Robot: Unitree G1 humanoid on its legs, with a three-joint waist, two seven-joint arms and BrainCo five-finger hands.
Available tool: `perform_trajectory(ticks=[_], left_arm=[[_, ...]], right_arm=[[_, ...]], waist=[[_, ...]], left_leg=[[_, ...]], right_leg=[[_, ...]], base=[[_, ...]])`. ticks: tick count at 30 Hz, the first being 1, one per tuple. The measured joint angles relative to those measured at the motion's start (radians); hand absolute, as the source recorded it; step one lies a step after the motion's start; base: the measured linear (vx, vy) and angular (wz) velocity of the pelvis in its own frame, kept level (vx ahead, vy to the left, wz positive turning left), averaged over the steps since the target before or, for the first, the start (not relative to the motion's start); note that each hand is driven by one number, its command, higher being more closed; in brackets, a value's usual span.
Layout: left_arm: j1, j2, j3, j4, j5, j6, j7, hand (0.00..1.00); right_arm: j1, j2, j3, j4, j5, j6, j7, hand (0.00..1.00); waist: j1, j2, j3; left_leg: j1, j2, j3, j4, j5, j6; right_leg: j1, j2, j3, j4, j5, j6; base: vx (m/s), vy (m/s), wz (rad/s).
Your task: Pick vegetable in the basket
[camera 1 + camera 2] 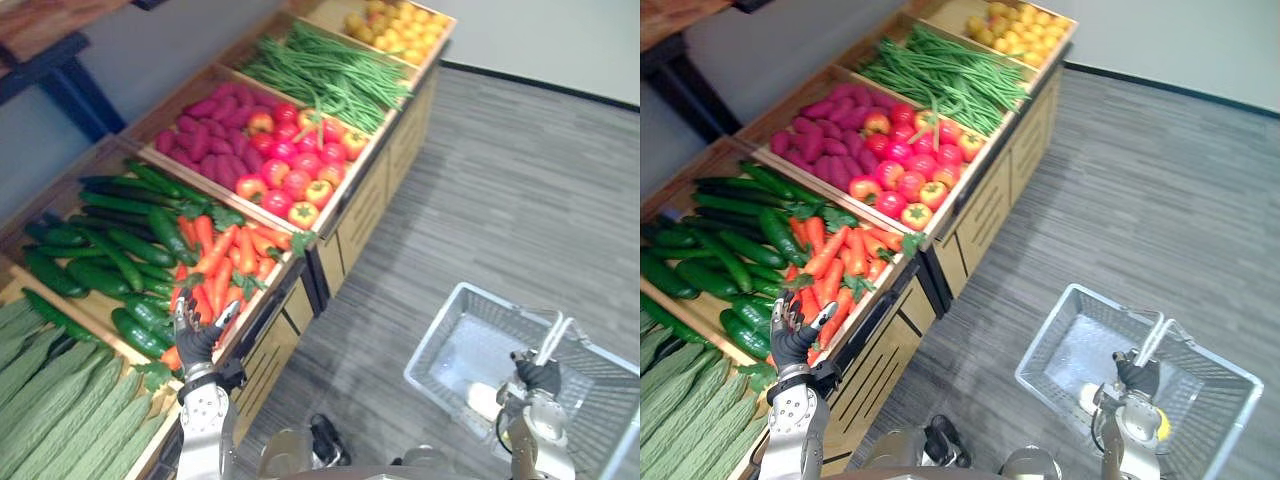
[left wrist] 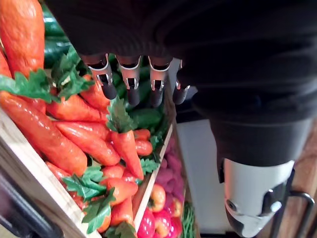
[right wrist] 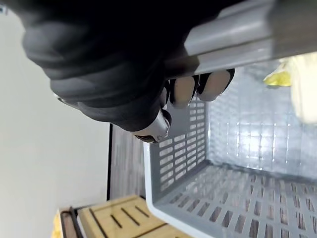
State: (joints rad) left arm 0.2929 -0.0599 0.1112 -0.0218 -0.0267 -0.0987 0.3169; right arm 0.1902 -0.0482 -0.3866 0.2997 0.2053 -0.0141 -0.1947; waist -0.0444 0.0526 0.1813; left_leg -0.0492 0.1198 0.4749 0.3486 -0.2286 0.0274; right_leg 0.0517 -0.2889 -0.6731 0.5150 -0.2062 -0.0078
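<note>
Left hand (image 1: pixel 197 340) splayed just over carrots (image 1: pixel 225 262); basket handle (image 3: pixel 233 37) in right hand (image 1: pixel 540 377).

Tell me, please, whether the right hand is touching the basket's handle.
Touching. In the right wrist view, the right hand has its fingers curled round the grey handle of the basket.

The right hand (image 3: pixel 124 64) curls round grey handle (image 3: pixel 233 44); slotted basket (image 3: pixel 178 153) at 5 o'clock, pale yellow item (image 3: pixel 302 84) inside at 3 o'clock.
</note>
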Motion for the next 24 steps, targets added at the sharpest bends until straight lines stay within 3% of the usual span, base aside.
perform_trajectory(ticks=[1,2,3,4,5,7,8,9,11,13,15,18,21,24], left_arm=[[0.019,0.000,-0.020,-0.021,0.002,0.002,-0.005,0.00],[0.037,0.003,-0.032,-0.040,0.013,0.005,-0.005,0.00],[0.044,0.003,-0.035,-0.050,0.022,0.005,-0.005,0.00],[0.043,-0.002,-0.045,-0.064,0.026,0.005,-0.004,0.00],[0.042,0.000,-0.044,-0.073,0.030,0.004,0.001,0.00],[0.041,0.004,-0.060,-0.069,0.030,0.004,0.012,0.00],[0.042,0.008,-0.080,-0.079,0.036,0.007,0.016,0.00],[0.039,0.011,-0.084,-0.088,0.039,0.006,0.013,0.00],[0.050,0.000,-0.125,-0.091,0.045,0.007,0.007,0.00],[0.044,0.000,-0.131,-0.095,0.060,0.007,-0.009,0.00],[0.039,0.001,-0.135,-0.111,0.061,0.007,-0.015,0.00],[0.037,0.003,-0.146,-0.146,0.067,0.004,-0.033,0.00],[0.008,0.018,-0.148,-0.150,0.074,0.005,-0.035,0.00],[-0.032,0.046,-0.149,-0.150,0.104,0.005,-0.035,0.00]], right_arm=[[0.016,0.003,0.013,-0.001,-0.001,0.000,0.000,1.00],[0.024,0.007,0.027,-0.001,-0.002,0.000,0.001,1.00],[0.028,0.011,0.031,-0.002,-0.002,0.000,0.001,1.00],[0.042,0.028,0.033,-0.013,-0.002,-0.001,0.002,1.00],[0.043,0.049,0.033,-0.016,0.000,-0.003,0.001,1.00],[0.051,0.073,0.032,-0.020,0.019,-0.004,-0.001,1.00],[0.086,0.085,0.034,-0.049,0.023,-0.005,-0.025,1.00],[0.105,0.089,0.031,-0.056,0.028,-0.014,-0.030,1.00],[0.125,0.064,0.028,-0.045,0.057,-0.014,-0.024,1.00],[0.119,0.057,0.026,-0.044,0.079,-0.013,-0.017,1.00],[0.121,0.059,0.025,-0.044,0.082,-0.014,-0.017,1.00],[0.156,0.058,0.002,-0.049,0.081,-0.019,-0.017,1.00],[0.175,0.063,0.000,-0.049,0.082,-0.015,-0.013,1.00],[0.184,0.070,0.000,-0.049,0.082,-0.010,-0.009,1.00]], waist=[[-0.001,-0.011,0.000],[-0.001,-0.030,-0.003],[-0.007,-0.030,-0.010],[-0.008,-0.050,-0.013],[-0.001,-0.065,-0.004],[-0.004,-0.072,-0.005],[-0.012,-0.097,-0.022],[-0.014,-0.112,-0.017],[0.015,-0.074,-0.027],[0.015,-0.052,-0.032],[0.019,-0.048,-0.033],[0.022,-0.051,-0.041],[0.027,-0.081,-0.048],[0.026,-0.090,-0.058]], left_leg=[[0.008,-0.005,-0.036,0.031,-0.016,0.015],[0.020,-0.017,-0.093,0.031,-0.024,0.009],[0.029,-0.019,-0.119,0.021,-0.029,0.012],[0.026,-0.021,-0.168,0.020,-0.032,0.016],[0.026,-0.021,-0.217,0.020,-0.035,0.012],[0.008,-0.021,-0.303,0.030,-0.038,-0.006],[-0.039,-0.040,-0.368,0.073,-0.057,-0.046],[-0.049,-0.051,-0.394,0.098,-0.071,-0.065],[-0.058,-0.007,-0.443,0.124,-0.076,-0.089],[-0.064,0.011,-0.446,0.104,-0.064,-0.106],[-0.054,0.023,-0.448,0.075,-0.055,-0.118],[-0.032,0.030,-0.444,0.054,-0.044,-0.116],[-0.017,0.024,-0.432,0.029,-0.027,-0.120],[0.019,0.020,-0.413,-0.014,-0.013,-0.120]], right_leg=[[-0.059,-0.013,0.147,0.166,0.010,-0.043],[-0.134,-0.009,0.288,0.312,0.061,-0.110],[-0.167,0.002,0.347,0.366,0.038,-0.091],[-0.198,0.063,0.466,0.338,-0.066,-0.030],[-0.221,0.138,0.589,0.268,-0.117,-0.013],[-0.259,0.240,0.764,0.154,-0.135,0.030],[-0.239,0.251,0.827,0.001,-0.084,0.066],[-0.243,0.232,0.823,-0.017,-0.046,0.092],[-0.209,0.245,0.725,-0.015,-0.067,0.061],[-0.191,0.247,0.670,-0.028,-0.067,0.060],[-0.152,0.251,0.633,-0.055,-0.067,0.060],[-0.094,0.247,0.588,-0.092,-0.067,0.060],[-0.067,0.240,0.580,-0.133,-0.066,0.059],[-0.033,0.238,0.582,-0.175,-0.052,0.050]], base=[[0.09,-0.129,1.01],[0.13,-0.153,1.10],[0.20,-0.234,1.24],[0.22,-0.279,1.27],[0.19,-0.278,1.22],[0.16,-0.267,1.52],[0.16,-0.269,1.92],[0.20,-0.281,1.71],[0.30,-0.247,0.95],[0.25,-0.165,0.64],[0.18,-0.128,0.58],[0.14,-0.061,0.49],[0.09,-0.005,0.14],[0.05,0.013,-0.01]])
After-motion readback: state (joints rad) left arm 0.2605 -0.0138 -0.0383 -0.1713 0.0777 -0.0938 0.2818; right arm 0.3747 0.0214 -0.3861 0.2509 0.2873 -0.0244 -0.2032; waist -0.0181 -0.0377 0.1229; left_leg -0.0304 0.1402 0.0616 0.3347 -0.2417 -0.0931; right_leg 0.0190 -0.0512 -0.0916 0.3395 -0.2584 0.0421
